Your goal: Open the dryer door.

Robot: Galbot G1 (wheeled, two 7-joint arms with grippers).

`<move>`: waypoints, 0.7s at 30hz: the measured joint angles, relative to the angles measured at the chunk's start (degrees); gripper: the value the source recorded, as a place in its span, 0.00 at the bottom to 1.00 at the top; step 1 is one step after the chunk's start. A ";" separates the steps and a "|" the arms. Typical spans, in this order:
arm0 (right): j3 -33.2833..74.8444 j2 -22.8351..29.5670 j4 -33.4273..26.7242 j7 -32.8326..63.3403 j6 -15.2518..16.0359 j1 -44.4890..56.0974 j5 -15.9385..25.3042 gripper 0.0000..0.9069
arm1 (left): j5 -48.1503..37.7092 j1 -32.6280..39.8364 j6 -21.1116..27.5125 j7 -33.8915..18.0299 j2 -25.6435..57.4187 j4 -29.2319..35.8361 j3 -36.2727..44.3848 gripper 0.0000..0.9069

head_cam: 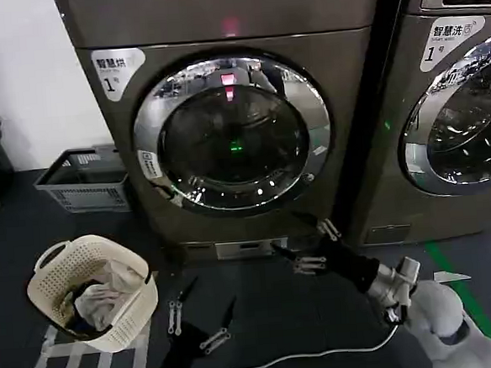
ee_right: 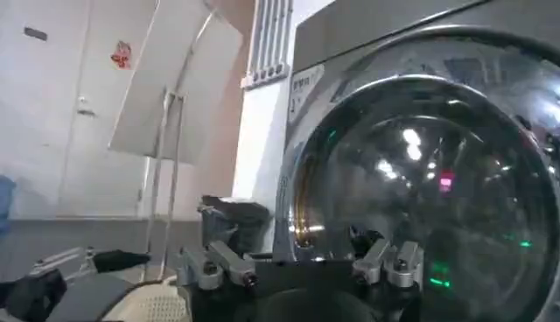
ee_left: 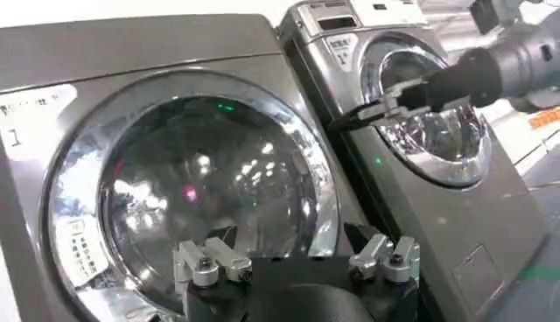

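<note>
Presently, the dryer [head_cam: 232, 117] stood at the centre of the head view, its round glass door [head_cam: 232, 134] shut flush against the front panel. Right gripper [head_cam: 305, 245]: raised low before the machine, below the door's lower right rim, fingers apart, touching nothing. Left gripper [head_cam: 200, 318]: low over the dark floor [head_cam: 306, 323] in front of the dryer, fingers apart, holding nothing. Second machine [head_cam: 450, 94]: just beside the dryer on the right, door closed. White laundry basket [head_cam: 93, 291]: on the floor to the left, cloth inside. Grey crate [head_cam: 85, 180]: against the wall, left of the dryer.
</note>
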State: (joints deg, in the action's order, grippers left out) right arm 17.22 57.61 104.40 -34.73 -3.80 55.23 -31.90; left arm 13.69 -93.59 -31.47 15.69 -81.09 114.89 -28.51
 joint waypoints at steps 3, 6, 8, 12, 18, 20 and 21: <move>-2.02 0.70 -2.24 0.29 0.00 -2.76 0.07 1.00 | 0.03 -0.03 0.00 0.03 -0.10 0.00 0.00 1.00; -3.93 1.50 -4.31 0.74 0.02 -5.39 0.26 1.00 | 0.16 -0.06 0.00 0.07 -0.16 0.01 0.01 1.00; -5.36 2.23 -5.77 1.10 0.06 -7.18 0.32 1.00 | 0.14 -0.02 0.06 0.10 -0.15 0.09 0.01 1.00; -7.99 3.67 -8.52 1.70 0.06 -10.45 0.70 1.00 | 0.14 0.01 0.14 0.17 -0.12 0.20 -0.10 1.00; -11.64 5.67 -12.32 2.69 -0.37 -14.96 1.70 1.00 | 0.31 -0.02 0.22 0.30 0.00 0.23 -0.13 1.00; -12.73 6.43 -13.60 3.06 -0.57 -16.41 2.11 1.00 | 0.30 0.03 0.23 0.31 -0.02 0.23 -0.17 1.00; -13.22 6.80 -14.34 3.30 -0.69 -17.25 2.28 1.00 | 0.29 0.04 0.25 0.31 -0.03 0.22 -0.20 1.00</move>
State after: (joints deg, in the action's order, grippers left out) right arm 4.00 64.42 90.06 -31.44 -4.49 37.97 -29.62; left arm 13.98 -93.56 -31.23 16.00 -81.13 115.11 -28.71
